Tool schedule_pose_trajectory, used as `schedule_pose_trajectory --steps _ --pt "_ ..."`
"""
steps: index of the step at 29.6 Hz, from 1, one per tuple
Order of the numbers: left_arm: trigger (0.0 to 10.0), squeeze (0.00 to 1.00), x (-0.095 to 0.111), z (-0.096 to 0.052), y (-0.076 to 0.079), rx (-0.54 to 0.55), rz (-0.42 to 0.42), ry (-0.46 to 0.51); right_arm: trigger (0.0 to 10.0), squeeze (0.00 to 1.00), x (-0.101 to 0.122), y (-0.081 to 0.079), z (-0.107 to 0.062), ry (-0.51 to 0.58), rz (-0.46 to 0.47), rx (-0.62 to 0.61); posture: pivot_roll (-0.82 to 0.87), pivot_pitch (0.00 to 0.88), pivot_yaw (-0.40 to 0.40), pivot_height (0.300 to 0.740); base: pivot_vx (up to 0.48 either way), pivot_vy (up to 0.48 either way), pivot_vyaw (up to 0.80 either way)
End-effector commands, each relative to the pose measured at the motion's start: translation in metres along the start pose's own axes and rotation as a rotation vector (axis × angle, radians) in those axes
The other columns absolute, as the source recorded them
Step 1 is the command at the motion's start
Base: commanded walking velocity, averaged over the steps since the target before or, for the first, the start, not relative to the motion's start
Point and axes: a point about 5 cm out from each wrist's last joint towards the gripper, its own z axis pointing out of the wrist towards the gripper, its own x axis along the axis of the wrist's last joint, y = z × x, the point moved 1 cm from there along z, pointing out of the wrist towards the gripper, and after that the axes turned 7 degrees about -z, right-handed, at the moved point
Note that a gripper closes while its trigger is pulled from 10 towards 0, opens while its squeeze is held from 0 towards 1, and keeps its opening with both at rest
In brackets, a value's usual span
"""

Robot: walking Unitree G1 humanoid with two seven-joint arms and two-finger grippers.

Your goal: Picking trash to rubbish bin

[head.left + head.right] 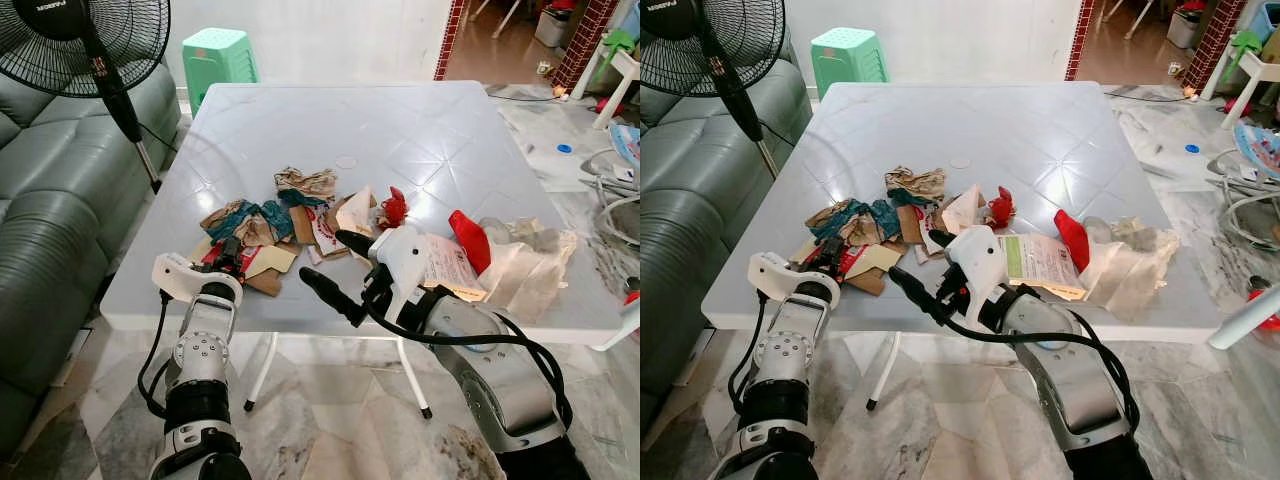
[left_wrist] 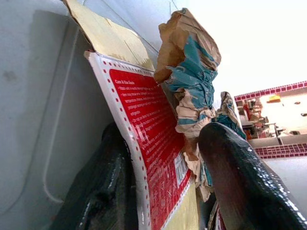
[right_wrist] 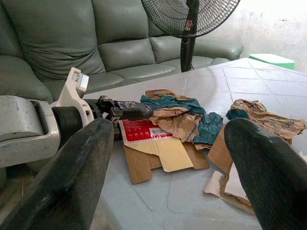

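Trash lies in a heap on the white table [image 1: 420, 130]: crumpled brown and teal paper [image 1: 248, 220], cardboard scraps [image 1: 268, 282], a red-and-white carton flap [image 2: 153, 143], a red wrapper [image 1: 395, 207], a printed leaflet [image 1: 450, 265] and a clear plastic bag [image 1: 530, 262]. My left gripper [image 1: 228, 262] is at the table's front left edge. It is open, with one finger [image 2: 103, 191] under the carton flap and the other over it. My right gripper [image 1: 336, 264] hovers open over the table near the front edge, pointing left toward the heap, with nothing between its fingers.
A standing fan [image 1: 90, 40] and a grey-green sofa [image 1: 50, 200] are to the left of the table. A green stool [image 1: 218, 55] stands behind it. Cables and clutter lie on the floor at the right [image 1: 610, 190].
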Motion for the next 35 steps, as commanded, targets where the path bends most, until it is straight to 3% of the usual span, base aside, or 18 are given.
schedule_pose_trajectory --steps 1,6,13,21,23,24,25,35 --pt "0.0 0.0 0.001 0.0 0.002 0.009 0.007 0.014 10.0 0.0 0.004 -0.002 0.0 0.011 -0.005 0.009 -0.03 0.042 -0.012 0.74 0.0 0.0 0.0" --pt "0.0 0.0 0.006 -0.005 0.008 -0.003 0.018 0.075 10.0 0.0 0.004 -0.001 0.0 0.007 0.002 0.025 -0.03 0.042 -0.012 0.74 0.0 0.0 0.0" --pt "0.0 0.0 0.008 -0.012 0.016 -0.031 0.11 0.12 10.0 0.0 0.003 -0.001 0.0 0.005 0.004 0.029 -0.03 0.036 -0.015 0.74 0.0 0.0 0.0" --pt "0.0 0.0 0.011 -0.029 0.041 -0.195 0.397 0.185 10.0 0.0 0.002 -0.002 0.002 0.009 0.009 0.032 -0.02 0.032 -0.015 0.74 0.0 0.0 0.0" --pt "0.0 0.0 0.009 -0.032 0.045 -0.225 0.432 0.174 10.0 0.0 0.002 -0.002 0.002 0.009 0.009 0.032 -0.02 0.032 -0.015 0.74 0.0 0.0 0.0" --pt "0.0 0.0 0.007 -0.034 0.048 -0.255 0.473 0.171 10.0 0.0 0.002 -0.002 0.003 0.01 0.01 0.033 -0.01 0.031 -0.016 0.74 0.0 0.0 0.0" --pt "0.0 0.0 0.004 -0.04 0.054 -0.325 0.59 0.171 10.0 0.0 0.002 -0.002 0.003 0.009 0.01 0.034 -0.01 0.03 -0.016 0.74 0.0 0.0 0.0" --pt "0.0 0.0 -0.003 -0.061 0.061 -0.486 0.897 0.174 10.0 0.0 -0.001 0.002 0.006 0.006 0.006 0.01 0.01 0.03 -0.018 0.74 0.0 0.0 0.0"
